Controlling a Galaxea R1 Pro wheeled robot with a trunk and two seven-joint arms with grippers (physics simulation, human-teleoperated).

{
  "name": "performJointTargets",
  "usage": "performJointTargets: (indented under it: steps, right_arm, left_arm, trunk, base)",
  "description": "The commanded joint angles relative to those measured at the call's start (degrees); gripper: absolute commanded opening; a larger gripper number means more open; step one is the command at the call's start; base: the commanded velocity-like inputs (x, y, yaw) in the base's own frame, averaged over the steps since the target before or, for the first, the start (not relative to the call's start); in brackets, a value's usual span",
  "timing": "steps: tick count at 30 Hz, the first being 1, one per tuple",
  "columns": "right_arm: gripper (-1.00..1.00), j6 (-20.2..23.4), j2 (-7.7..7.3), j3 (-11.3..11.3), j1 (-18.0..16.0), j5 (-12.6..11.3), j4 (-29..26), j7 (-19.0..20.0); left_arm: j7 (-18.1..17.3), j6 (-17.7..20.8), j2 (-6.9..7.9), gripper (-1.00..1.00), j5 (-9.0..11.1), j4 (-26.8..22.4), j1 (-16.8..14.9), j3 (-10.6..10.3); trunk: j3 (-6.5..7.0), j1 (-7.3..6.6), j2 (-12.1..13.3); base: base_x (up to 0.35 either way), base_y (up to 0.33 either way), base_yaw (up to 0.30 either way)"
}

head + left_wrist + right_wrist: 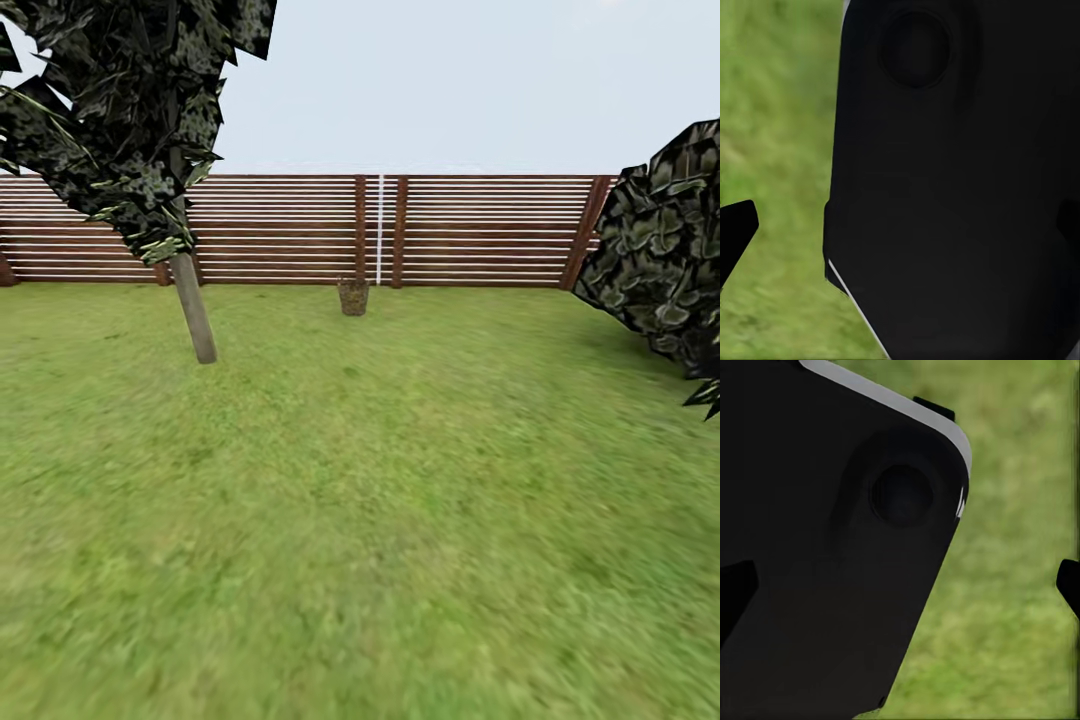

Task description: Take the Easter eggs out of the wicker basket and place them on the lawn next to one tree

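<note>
The lawn (380,520) lies open and bare from near to far across the middle; the tree (193,305) stands left, its leaning trunk and low foliage crowding that side; a dark bush (665,250) blocks the right; the fence (480,230) closes the far edge, the wicker basket (353,297) just before it.

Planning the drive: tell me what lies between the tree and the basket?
Head view: bare lawn between the tree trunk and the basket.
</note>
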Motion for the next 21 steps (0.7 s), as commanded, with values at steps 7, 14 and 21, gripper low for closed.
performJointTargets:
  steps: [7, 14, 21]
  right_arm:
    - [1.00, -0.2, 0.26, 0.1, 0.0, 0.2, 0.0, 0.0]
    - [1.00, -0.3, 0.41, 0.0, 0.0, 0.2, 0.0, 0.0]
    - [1.00, -0.3, 0.42, 0.0, 0.0, 0.2, 0.0, 0.0]
  left_arm:
    - [0.1, -0.1, -0.06, 1.00, 0.1, 0.0, 0.0, 0.3]
    - [0.1, -0.1, -0.02, 1.00, 0.1, 0.0, 0.0, 0.3]
    - [0.1, -0.1, -0.04, 1.00, 0.1, 0.0, 0.0, 0.3]
  trunk:
    - [-0.04, 0.03, 0.0]
    - [-0.04, 0.03, 0.0]
    - [-0.04, 0.03, 0.0]
  base:
    - [0.327, 0.000, 0.003]
    - [0.327, 0.000, 0.000]
    - [0.327, 0.000, 0.000]
